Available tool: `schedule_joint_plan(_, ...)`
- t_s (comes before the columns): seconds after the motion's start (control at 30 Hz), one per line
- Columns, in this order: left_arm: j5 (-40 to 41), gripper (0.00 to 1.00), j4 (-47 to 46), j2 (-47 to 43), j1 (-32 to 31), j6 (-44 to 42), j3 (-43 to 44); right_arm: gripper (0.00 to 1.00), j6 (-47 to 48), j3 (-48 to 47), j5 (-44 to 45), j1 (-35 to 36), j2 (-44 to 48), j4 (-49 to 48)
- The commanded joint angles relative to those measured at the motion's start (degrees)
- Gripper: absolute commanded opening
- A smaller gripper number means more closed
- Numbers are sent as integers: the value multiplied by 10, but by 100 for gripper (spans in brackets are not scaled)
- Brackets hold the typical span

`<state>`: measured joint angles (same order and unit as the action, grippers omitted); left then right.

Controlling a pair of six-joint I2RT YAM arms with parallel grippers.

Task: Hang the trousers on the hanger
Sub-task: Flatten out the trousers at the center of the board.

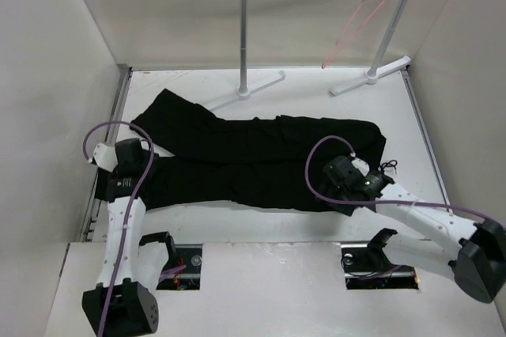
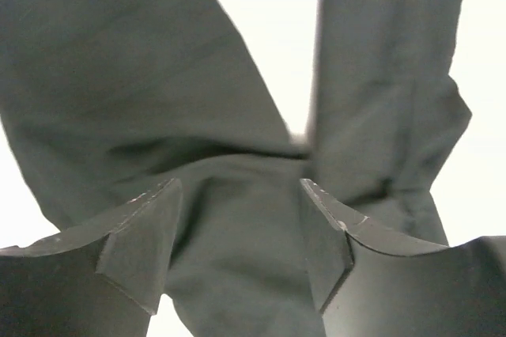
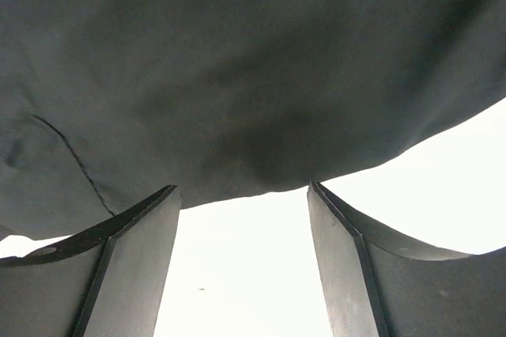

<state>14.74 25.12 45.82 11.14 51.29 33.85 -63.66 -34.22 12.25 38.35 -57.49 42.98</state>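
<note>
The black trousers [image 1: 261, 155] lay flat on the white table [image 1: 308, 107], stretched from left to right, with one leg angled toward the far left corner and the other running out to the left side. The left gripper [image 1: 126, 164] sat over that left end. In its wrist view its jaws were spread apart above the cloth [image 2: 118, 76], near where the two legs forked and bare table showed between them; whether the fingers [image 2: 142, 234] touched the fabric could not be told. The right gripper [image 1: 338, 179] was at the near edge of the trousers' right end, jaws also spread, with the fabric's edge [image 3: 237, 60] just ahead of the fingertips [image 3: 150, 234] and only table between them. The pink wire hanger [image 1: 360, 20] hung from the right end of the white-and-silver rail stand [image 1: 245, 28] at the back, well apart from the trousers.
</note>
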Motion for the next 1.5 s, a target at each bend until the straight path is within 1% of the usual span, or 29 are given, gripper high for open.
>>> schedule_joint_plan(0.0,61,58,-8,21,-48,-6,59,71,-45,-28,-21,29,-42,-42)
schedule_joint_plan(0.1,52,58,-54,90,-84,-12,83,69,-66,-20,-50,41,-95,-89)
schedule_joint_plan(0.17,30,59,-99,157,-91,-22,97,68,-74,-8,-59,41,-126,-116)
schedule_joint_plan(0.2,8,60,-117,194,-87,-24,108,64,-75,-2,-56,41,-140,-123)
schedule_joint_plan(0.23,-18,60,-132,229,-81,-24,122,51,-74,2,-54,37,-147,-127)
schedule_joint_plan(0.27,-37,60,-149,260,-70,-25,139,34,-74,9,-49,30,-147,-127)
schedule_joint_plan(0.3,-51,60,-169,284,-60,-27,154,21,-73,15,-46,21,-134,-121)
schedule_joint_plan(0.33,-64,60,-185,312,-54,-27,170,13,-73,21,-45,19,-111,-107)
schedule_joint_plan(0.43,-68,60,-191,386,-29,-34,234,5,-93,37,-40,33,-25,-38)
schedule_joint_plan(0.57,-50,59,-167,482,-13,-60,316,1,-172,62,-43,100,133,94)
schedule_joint_plan(0.6,-42,59,-163,499,-7,-69,331,1,-195,67,-41,113,175,131)
schedule_joint_plan(0.63,-32,59,-160,514,-3,-74,344,5,-215,71,-36,118,214,169)
schedule_joint_plan(0.67,-28,59,-160,523,1,-76,350,17,-225,71,-30,120,252,198)
schedule_joint_plan(0.73,-30,59,-155,552,13,-73,369,53,-213,69,0,103,308,221)
schedule_joint_plan(0.77,-32,59,-148,568,17,-74,386,65,-192,65,6,81,319,218)
schedule_joint_plan(0.8,-33,59,-148,575,17,-77,395,72,-156,57,6,52,314,205)
schedule_joint_plan(0.83,-37,59,-151,582,15,-80,408,76,-114,48,-7,18,294,186)
schedule_joint_plan(0.93,-45,58,-174,585,3,-82,431,79,-12,1,-52,-69,227,130)
schedule_joint_plan(1.0,-57,58,-202,587,-22,-91,443,74,44,-43,-42,-113,188,91)
schedule_joint_plan(1.03,-62,58,-214,592,-35,-105,449,68,79,-65,-28,-136,164,72)
schedule_joint_plan(1.07,-65,59,-220,600,-47,-121,459,57,116,-97,-16,-167,136,56)
schedule_joint_plan(1.13,-60,62,-220,622,-70,-152,483,21,177,-152,-14,-234,80,17)
schedule_joint_plan(1.17,-58,63,-217,635,-77,-166,497,14,199,-180,-14,-266,55,3)
schedule_joint_plan(1.2,-57,65,-214,646,-83,-178,510,13,215,-202,-10,-293,38,-9)
schedule_joint_plan(1.23,-55,66,-213,658,-91,-190,522,14,229,-222,-1,-329,19,-24)
schedule_joint_plan(1.27,-52,67,-212,670,-96,-201,535,20,238,-239,10,-362,-4,-35)
schedule_joint_plan(1.37,-45,68,-207,704,-116,-232,570,58,255,-262,51,-438,-72,-68)
schedule_joint_plan(1.4,-39,68,-204,718,-122,-243,583,65,261,-265,61,-453,-98,-76)
schedule_joint_plan(1.47,-24,68,-193,745,-133,-255,608,71,261,-266,69,-483,-145,-87)
